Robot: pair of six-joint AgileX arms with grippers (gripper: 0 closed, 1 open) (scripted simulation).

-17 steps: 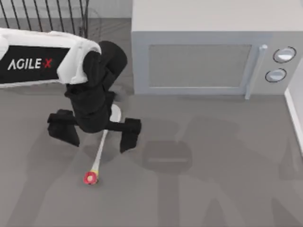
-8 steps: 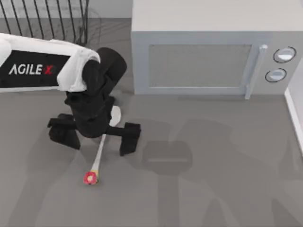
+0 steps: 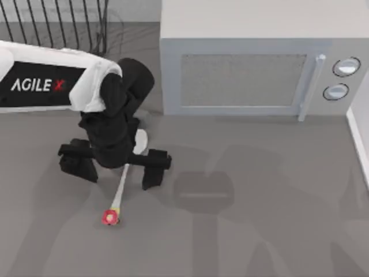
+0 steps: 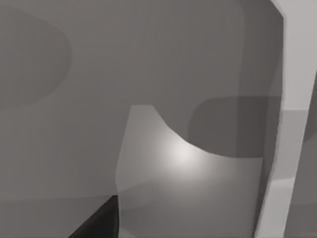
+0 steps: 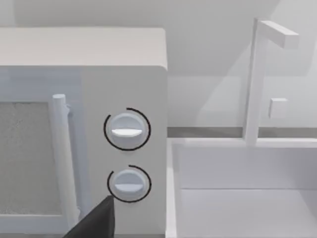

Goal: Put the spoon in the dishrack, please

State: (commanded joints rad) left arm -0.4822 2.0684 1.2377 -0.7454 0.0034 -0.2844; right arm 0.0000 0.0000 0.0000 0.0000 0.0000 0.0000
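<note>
The spoon (image 3: pixel 120 190) lies on the grey table. Its white bowl (image 3: pixel 140 140) peeks out beside my left wrist, and its red knob (image 3: pixel 109 217) points toward the front. My left gripper (image 3: pixel 115 170) hovers over the handle, open, with one black finger (image 3: pixel 76 163) on the handle's left and the other (image 3: pixel 154 168) on its right. Whether the fingers touch the handle is hidden. The dishrack (image 3: pixel 57 20), black wire bars, stands at the back left behind the left arm. A dark finger tip (image 5: pixel 94 224) of my right gripper shows in the right wrist view.
A grey microwave (image 3: pixel 253 75) stands at the back, right of the dishrack, close to my left arm's wrist. A white sink (image 3: pixel 360 135) borders the table's right edge, and the right wrist view shows its faucet (image 5: pixel 255 79).
My left gripper's fingers have drawn slightly closer together over the spoon handle, the right finger shifting inward. The spoon has not moved.
</note>
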